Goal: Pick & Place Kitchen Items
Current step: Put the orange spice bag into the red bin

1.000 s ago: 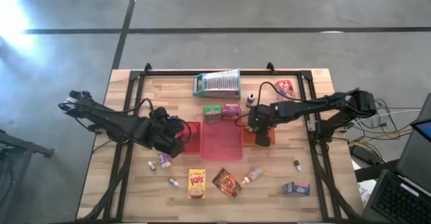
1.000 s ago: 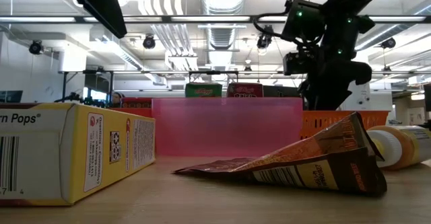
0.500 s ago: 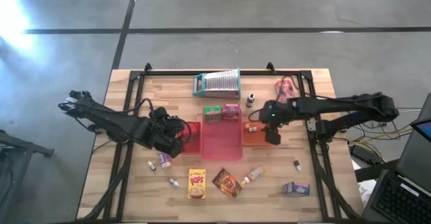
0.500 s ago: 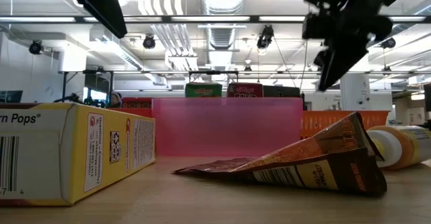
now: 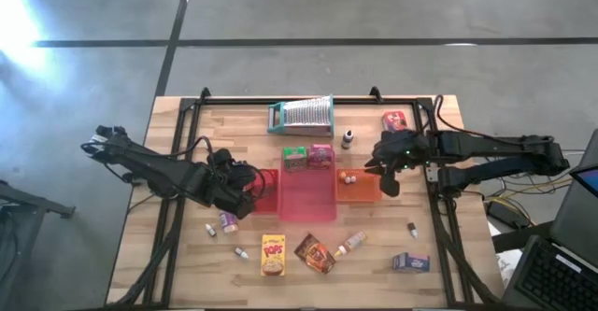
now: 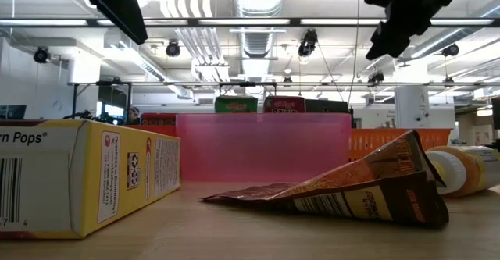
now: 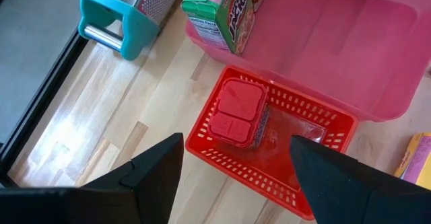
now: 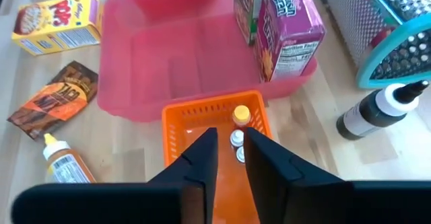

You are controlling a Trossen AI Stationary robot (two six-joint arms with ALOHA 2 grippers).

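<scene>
The pink bin (image 5: 308,197) at the table's middle holds a green box (image 5: 295,158) and a pink box (image 5: 320,155), standing side by side at its far end; the rest of it is bare. Just right of it, the orange basket (image 8: 182,133) holds three small spice jars (image 8: 237,138) in a row near its far left corner. Just left of the bin, the red basket (image 7: 222,165) holds a red container (image 7: 235,112).

The left gripper (image 7: 236,158) hovers above the red basket, fingers spread wide, holding nothing. The right gripper (image 8: 229,150) hangs over the orange basket's right side, its arm reaching in level from the right; its fingers stand narrow with a slim gap, nothing between them.

The other kitchen items lie loose on the table: a yellow box (image 5: 273,255), brown packet (image 5: 315,253) and small bottle (image 5: 350,245) along the near edge, a blue-purple box (image 5: 410,262) near right, a red box (image 5: 395,120) far right.
</scene>
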